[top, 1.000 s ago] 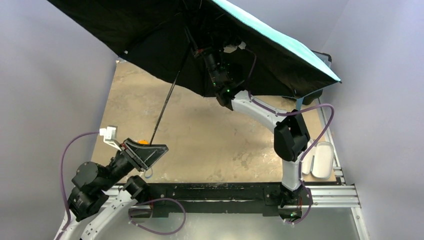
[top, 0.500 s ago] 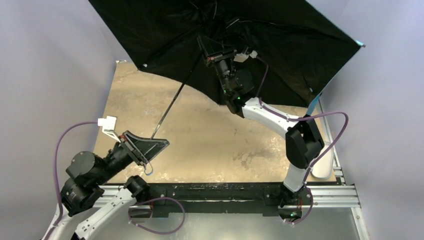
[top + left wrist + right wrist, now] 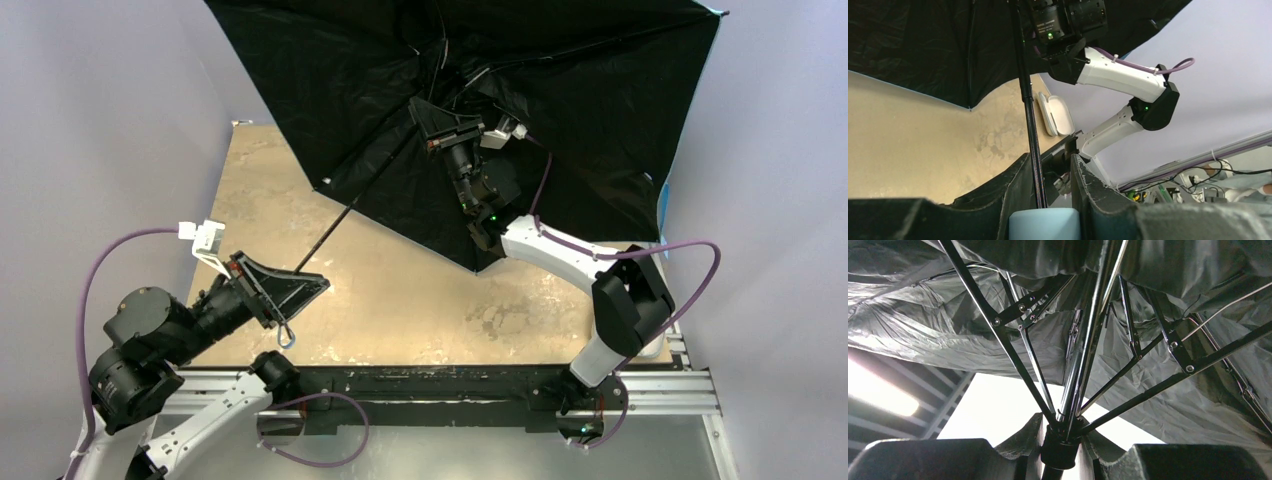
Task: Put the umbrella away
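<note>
The umbrella [image 3: 560, 110] is open and held in the air over the far part of the table, its black inside facing the camera. Its black shaft [image 3: 340, 222] slants down to my left gripper [image 3: 300, 285], which is shut on the pale blue handle [image 3: 1044, 225]; the strap [image 3: 287, 333] hangs below it. My right gripper [image 3: 432, 118] is shut on the black runner [image 3: 1060, 446] where the metal ribs [image 3: 1003, 335] meet the shaft. A thin light blue edge of the canopy [image 3: 665, 195] shows at the right.
A pale oblong case [image 3: 1057, 114] lies open near the table's right edge by the right arm's base. The tan table top [image 3: 420, 290] runs to the black rail [image 3: 420, 385] at the near edge. Grey walls stand close on both sides.
Both arms have swung the umbrella: the canopy tilted to face its black inside more fully toward the camera. The right gripper moved right and lower, the left gripper higher.
</note>
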You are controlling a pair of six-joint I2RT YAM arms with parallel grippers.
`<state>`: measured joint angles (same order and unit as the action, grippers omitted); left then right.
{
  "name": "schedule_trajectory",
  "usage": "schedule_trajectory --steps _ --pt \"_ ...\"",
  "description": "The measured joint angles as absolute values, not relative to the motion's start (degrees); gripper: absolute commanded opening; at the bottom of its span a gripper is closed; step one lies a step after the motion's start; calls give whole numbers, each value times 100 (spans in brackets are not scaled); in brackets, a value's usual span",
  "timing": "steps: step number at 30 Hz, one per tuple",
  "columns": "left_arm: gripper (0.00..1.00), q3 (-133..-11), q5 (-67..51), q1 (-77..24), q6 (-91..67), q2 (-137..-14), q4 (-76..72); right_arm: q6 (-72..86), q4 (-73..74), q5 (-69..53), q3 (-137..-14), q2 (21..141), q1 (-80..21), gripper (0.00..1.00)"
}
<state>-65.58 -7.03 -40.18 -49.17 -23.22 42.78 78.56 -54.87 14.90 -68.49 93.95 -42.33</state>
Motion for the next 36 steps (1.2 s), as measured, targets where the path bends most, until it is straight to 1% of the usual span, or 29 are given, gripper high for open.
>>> schedule_trajectory --steps 3,6,9,13,15,17,20,24,31,32,33,36 --pt "0 -6576 -742 -3938 -4862 -2438 4348 7762 -5341 1584 -6757 9295 -4233 0" --pt "0 -6549 -1057 -3540 -4866 -2552 4259 7732 -5319 1636 -6672 9249 -4233 0" --pt "0 -6276 -1492 -3013 -4974 -2593 3743 7776 -5312 1839 -6600 9251 -4235 0" --pt "0 -5966 -1824 -2797 -5116 -2714 3004 7856 -5376 2056 -6536 9255 -4235 0" --pt "0 -5817 -1896 -2764 -5172 -2976 2469 7907 -5544 1796 -6528 9273 -4318 0" --pt "0 -5555 -1863 -2731 -5207 -3514 1833 7852 -5669 1251 -6558 9306 -4644 0" --pt "0 -5124 -1708 -2663 -5315 -4300 823 7614 -5557 429 -6702 9511 -5542 0" --pt "0 -4932 -1570 -2536 -5301 -4259 760 7609 -5537 187 -6777 9714 -5570 0" --pt "0 -4982 -1634 -2541 -5190 -4276 650 7564 -5673 187 -6779 9688 -5568 0" --pt "8 -4991 -1638 -2541 -5177 -4274 655 7548 -5673 187 -6779 9679 -5568 0" --pt "20 -5004 -1651 -2541 -5142 -4276 670 7526 -5671 187 -6779 9668 -5568 0" --pt "65 -5050 -1743 -2543 -5033 -4276 742 7406 -5596 47 -6779 9614 -5533 0"
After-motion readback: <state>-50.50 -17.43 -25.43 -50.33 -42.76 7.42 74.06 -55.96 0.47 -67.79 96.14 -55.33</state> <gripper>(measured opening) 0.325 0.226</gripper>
